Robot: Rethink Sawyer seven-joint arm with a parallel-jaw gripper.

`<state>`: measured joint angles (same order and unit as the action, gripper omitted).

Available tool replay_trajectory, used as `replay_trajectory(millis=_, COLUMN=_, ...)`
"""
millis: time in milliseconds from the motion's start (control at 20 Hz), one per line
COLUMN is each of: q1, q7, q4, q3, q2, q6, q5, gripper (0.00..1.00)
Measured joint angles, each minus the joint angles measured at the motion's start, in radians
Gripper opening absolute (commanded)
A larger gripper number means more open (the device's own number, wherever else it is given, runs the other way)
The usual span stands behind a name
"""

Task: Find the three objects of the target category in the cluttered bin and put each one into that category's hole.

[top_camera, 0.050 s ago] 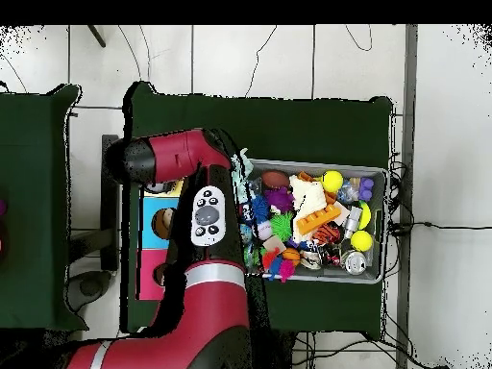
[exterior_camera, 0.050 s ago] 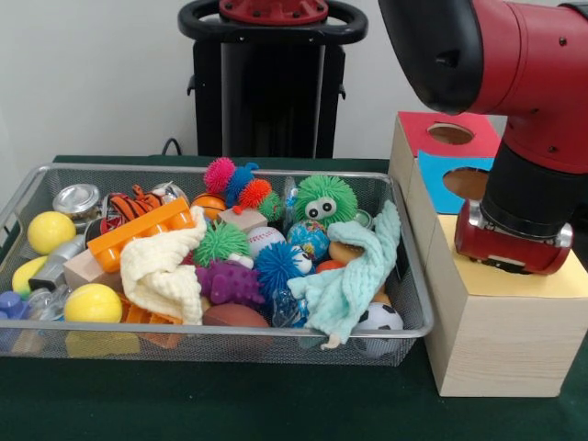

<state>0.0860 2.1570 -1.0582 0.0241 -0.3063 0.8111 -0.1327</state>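
Clutter fills the wire mesh bin (exterior_camera, 0.050 s ago: 418, 312) almost to the rim: yellow balls, spiky rubber toys in pink, green, blue and purple, a fuzzy green ball with googly eyes (exterior_camera, 0.050 s ago: 323, 198), an orange plastic block (exterior_camera, 0.050 s ago: 140, 233), a cream knitted cloth (exterior_camera, 0.050 s ago: 170, 266), a pale green cloth (exterior_camera, 0.050 s ago: 354, 276) draped over the bin's corner, and a small football (exterior_camera, 0.050 s ago: 378, 317).

From where I stand, the red and black arm's wrist end (exterior_camera, 0.050 s ago: 510, 241) hangs over the yellow top of the wooden sorting box (exterior_camera, 0.050 s ago: 501, 344), just beside the bin and not in it. Its underside is turned away, so I cannot tell how the jaws stand, nor whether they carry anything.

Behind the wrist sit the blue-topped hole (exterior_camera, 0.050 s ago: 464, 182) and, further back, the red-topped hole (exterior_camera, 0.050 s ago: 450, 133). Any hole in the yellow top lies hidden under the arm. The overhead view shows the same: arm across the box, bin off to one side on the green tabletop (exterior_camera, 0.050 s ago: 230, 404).

Which category is wanted I cannot say from here, and nothing shows inside any hole. My guess is that much of the searching is yet to do, since the bin looks so full.
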Motion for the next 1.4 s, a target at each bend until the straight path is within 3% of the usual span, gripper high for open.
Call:
replay_trajectory(millis=500, q1=0.007, q7=0.000, q4=-0.046, q3=0.000, q2=-0.029, q6=-0.066, q5=-0.024, gripper=0.00)
replay_trajectory(millis=1400, q1=0.015, q7=0.000, q4=-0.158, q3=0.000, q2=-0.200, q6=-0.074, q5=-0.025, gripper=0.00)
